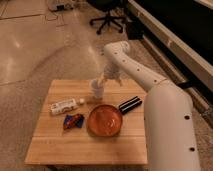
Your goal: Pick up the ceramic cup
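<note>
Wooden counter, polished floor around. Near its back edge stands ceramic cup, upright, behind orange pan. Claw hovers at the rim's right side; open. Advice: centre over the rim, descend vertically, grip gently, avoid tipping.

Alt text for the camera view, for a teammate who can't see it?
The gripper hangs by the rim of the ceramic cup, near the far edge of the wooden table. In front of it lie a white bottle, a small packet and an orange pan.
</note>
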Robot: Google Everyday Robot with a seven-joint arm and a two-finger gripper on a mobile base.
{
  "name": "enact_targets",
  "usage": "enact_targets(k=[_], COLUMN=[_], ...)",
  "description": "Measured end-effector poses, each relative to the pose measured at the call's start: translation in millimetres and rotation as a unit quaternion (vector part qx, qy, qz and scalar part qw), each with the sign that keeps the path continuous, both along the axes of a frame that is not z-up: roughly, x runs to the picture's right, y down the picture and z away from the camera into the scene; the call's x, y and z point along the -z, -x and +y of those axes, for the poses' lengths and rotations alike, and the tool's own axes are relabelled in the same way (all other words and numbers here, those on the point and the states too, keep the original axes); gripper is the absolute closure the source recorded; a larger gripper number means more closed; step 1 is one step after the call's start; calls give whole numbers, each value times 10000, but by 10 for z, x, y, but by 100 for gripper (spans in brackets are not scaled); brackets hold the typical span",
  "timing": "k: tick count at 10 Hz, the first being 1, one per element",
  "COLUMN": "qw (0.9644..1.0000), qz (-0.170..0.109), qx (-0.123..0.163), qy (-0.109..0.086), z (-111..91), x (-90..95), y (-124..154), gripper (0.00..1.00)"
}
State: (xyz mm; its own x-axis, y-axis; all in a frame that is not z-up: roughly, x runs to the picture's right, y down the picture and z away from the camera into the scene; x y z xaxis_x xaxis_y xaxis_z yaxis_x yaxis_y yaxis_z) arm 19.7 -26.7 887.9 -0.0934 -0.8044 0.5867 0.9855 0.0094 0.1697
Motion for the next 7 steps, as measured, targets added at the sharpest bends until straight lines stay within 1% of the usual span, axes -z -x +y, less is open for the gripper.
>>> enact_targets(k=[3, 5, 7], qw=[9999, 9998, 9996], qz=[-48, 4, 67], qx=[53, 54, 51], qy=[-126, -207, -267], z=[92, 137, 150], x=[-143, -247, -314], y=[153, 180, 158], gripper=[20, 22, 37])
